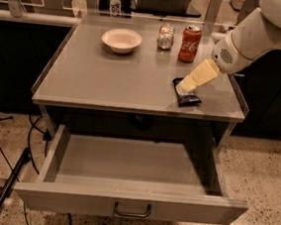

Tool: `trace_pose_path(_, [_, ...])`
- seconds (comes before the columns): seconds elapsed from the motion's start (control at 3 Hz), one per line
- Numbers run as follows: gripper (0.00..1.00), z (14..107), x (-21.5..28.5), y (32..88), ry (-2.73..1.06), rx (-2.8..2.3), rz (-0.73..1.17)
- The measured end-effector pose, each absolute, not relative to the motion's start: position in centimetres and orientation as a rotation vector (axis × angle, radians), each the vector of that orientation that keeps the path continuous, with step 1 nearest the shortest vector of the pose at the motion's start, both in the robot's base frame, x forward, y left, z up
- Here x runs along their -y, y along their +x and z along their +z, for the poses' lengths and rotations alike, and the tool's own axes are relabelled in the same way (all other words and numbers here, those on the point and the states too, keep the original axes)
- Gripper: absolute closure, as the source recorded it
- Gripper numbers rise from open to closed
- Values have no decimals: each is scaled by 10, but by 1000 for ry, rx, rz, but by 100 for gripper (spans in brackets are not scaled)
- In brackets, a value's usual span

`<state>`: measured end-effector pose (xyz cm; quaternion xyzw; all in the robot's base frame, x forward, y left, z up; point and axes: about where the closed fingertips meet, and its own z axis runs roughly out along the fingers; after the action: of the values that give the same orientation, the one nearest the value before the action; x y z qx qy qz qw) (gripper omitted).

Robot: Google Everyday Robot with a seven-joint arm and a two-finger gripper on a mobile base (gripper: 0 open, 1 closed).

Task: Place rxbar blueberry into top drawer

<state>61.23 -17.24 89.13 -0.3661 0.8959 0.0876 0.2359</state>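
Observation:
The rxbar blueberry (188, 97), a dark navy wrapper, lies flat on the grey table top near its right front corner. My gripper (185, 85) comes down from the upper right on the white arm, and its pale yellow tip hangs over the bar's far end. The top drawer (131, 203) is pulled out wide below the table top, with its grey floor bare and its dark bar handle at the centre of the front panel.
A red soda can (190, 36) and a small silver-ended can are at the back of the table (99, 80). A white bowl (121, 39) sits at the back left. A bottle (115, 1) stands on the counter behind. Cables run across the floor at the left.

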Motion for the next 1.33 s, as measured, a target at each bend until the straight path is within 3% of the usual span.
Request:
trace_pose_path(1.0, [2,883,161,614,-924,-2435,176])
trace_pose_path(1.33, [23,875,155,623,-870,-2421,128])
